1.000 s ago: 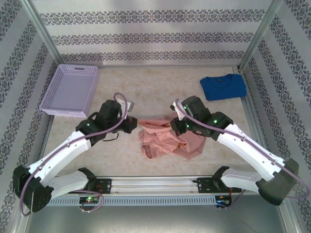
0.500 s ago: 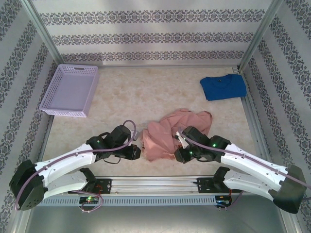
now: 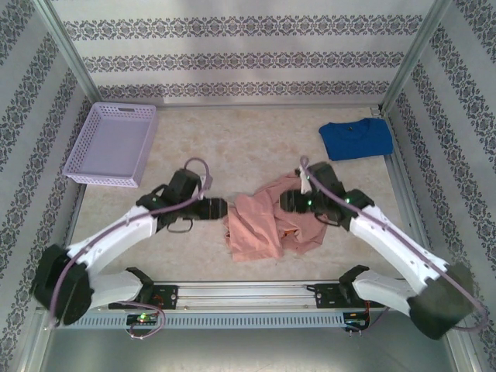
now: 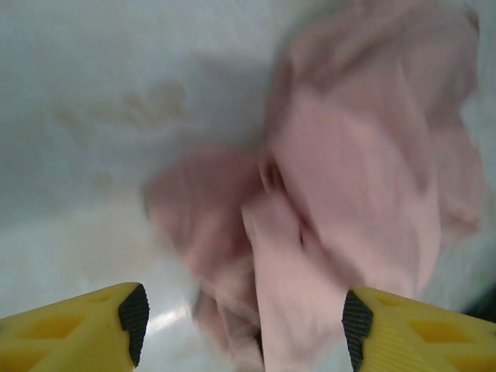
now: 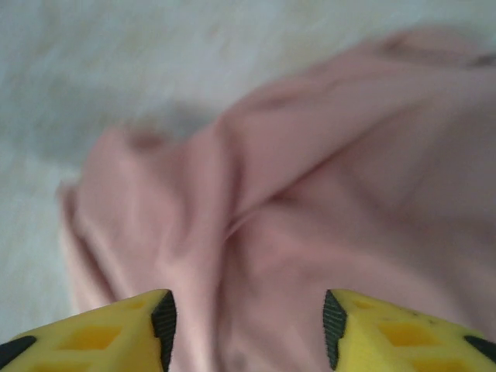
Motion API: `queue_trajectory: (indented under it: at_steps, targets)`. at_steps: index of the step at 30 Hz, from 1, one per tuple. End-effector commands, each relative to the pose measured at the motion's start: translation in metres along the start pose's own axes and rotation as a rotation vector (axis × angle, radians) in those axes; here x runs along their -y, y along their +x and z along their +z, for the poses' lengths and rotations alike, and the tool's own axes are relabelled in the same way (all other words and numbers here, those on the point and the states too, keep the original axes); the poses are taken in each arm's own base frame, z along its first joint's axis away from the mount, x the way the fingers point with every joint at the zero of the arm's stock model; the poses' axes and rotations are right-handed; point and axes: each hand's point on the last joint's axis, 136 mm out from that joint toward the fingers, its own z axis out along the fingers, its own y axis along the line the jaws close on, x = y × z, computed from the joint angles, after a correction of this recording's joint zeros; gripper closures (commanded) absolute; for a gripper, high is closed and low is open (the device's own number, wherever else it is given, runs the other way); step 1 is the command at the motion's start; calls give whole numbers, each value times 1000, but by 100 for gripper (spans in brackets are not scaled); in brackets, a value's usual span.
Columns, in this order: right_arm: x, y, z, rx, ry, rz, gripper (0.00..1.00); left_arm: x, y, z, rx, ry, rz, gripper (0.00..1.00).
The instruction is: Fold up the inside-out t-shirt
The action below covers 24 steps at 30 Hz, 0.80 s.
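inside-out t-shirt (image 3: 263, 226) lies crumpled on the worktop (image 3: 232, 139), left hand (image 3: 222, 208) and right hand (image 3: 284, 203) both apart, empty; likely next: grip edges, spread flat.

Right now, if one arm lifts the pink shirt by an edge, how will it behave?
Likely floppy: the shirt lies crumpled in soft folds, so it should sag from a pinch. Probably light: the cloth looks thin. Pushed, it would likely bunch, not slide whole.

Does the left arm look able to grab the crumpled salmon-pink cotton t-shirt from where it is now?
Probably yes. The left arm's fingers stand apart right at the edge of the crumpled salmon-pink cotton t-shirt, and nothing lies between them.
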Motion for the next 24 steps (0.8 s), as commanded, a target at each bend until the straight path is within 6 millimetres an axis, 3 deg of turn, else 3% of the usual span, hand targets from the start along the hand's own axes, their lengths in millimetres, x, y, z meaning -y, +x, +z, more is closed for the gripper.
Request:
queue_trajectory:
  at_steps: [1, 4, 7, 10, 11, 13, 14, 17, 19, 21, 24]
  targets:
    - [30, -45, 18, 62, 86, 26, 39, 16, -33, 25, 0, 126, -57, 29]
    - [50, -50, 47, -1, 115, 75, 35, 24, -36, 53, -76, 191, -84, 26]
    - [44, -49, 81, -38, 50, 119, 34, 26, -42, 74, -120, 204, -91, 28]
    - [33, -38, 111, -103, 15, 127, 34, 33, -38, 90, -161, 221, -93, 38]
    - [29, -35, 118, -117, 1, 124, 38, 37, -35, 94, -172, 234, -96, 43]
    - [23, -42, 123, -109, -17, 118, 57, 42, -37, 96, -166, 261, -112, 57]
    - [22, -50, 121, -90, -20, 110, 73, 43, -41, 95, -154, 266, -114, 70]
    - [14, -101, 95, 53, -40, 56, 99, 48, -71, 80, -72, 269, -95, 99]
    - [2, -144, 65, 172, -65, 6, 100, 53, -106, 59, 24, 279, -76, 100]
    - [-17, -185, 26, 283, -100, -60, 100, 64, -145, 21, 147, 277, -22, 100]
    - [-43, -214, -32, 405, -146, -143, 100, 93, -174, -46, 320, 264, 115, 100]
